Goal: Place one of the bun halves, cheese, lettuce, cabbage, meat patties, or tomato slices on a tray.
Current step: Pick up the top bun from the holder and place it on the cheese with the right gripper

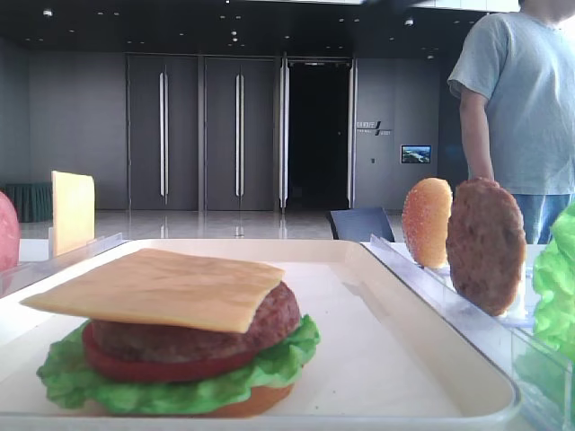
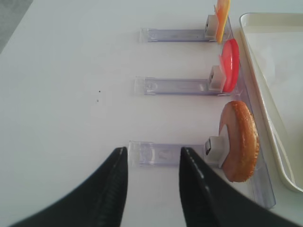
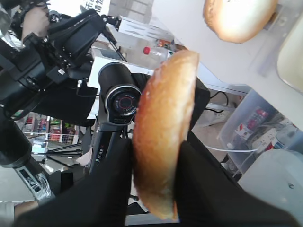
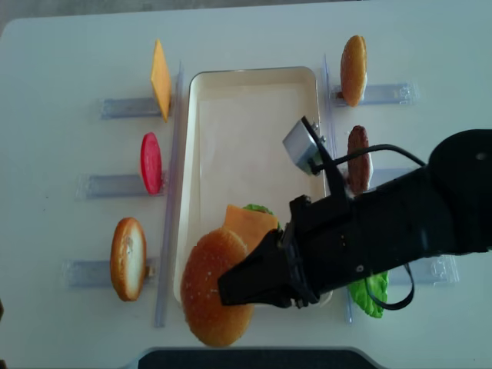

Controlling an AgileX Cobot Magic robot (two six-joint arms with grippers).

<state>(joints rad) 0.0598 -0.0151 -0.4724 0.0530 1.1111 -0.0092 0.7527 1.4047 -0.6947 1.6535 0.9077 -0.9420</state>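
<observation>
A: Where do we stand?
B: On the cream-white plastic tray point(image 4: 254, 92) we see lettuce, tomato, patty and cheese stacked point(image 1: 171, 346).
A: And the top?
B: Our right hand point(image 4: 244, 286) grips the domed sesame-speckled bun top point(image 4: 215, 286) above the tray's near-left corner; left hand point(image 2: 150, 161) open, empty.

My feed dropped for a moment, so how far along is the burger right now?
Done: on the tray, a stack of bun bottom, lettuce, tomato slice, patty and cheese.
In hand: the right gripper holds the sesame bun top at the tray's near end.
Left: setting it on the stack.
</observation>
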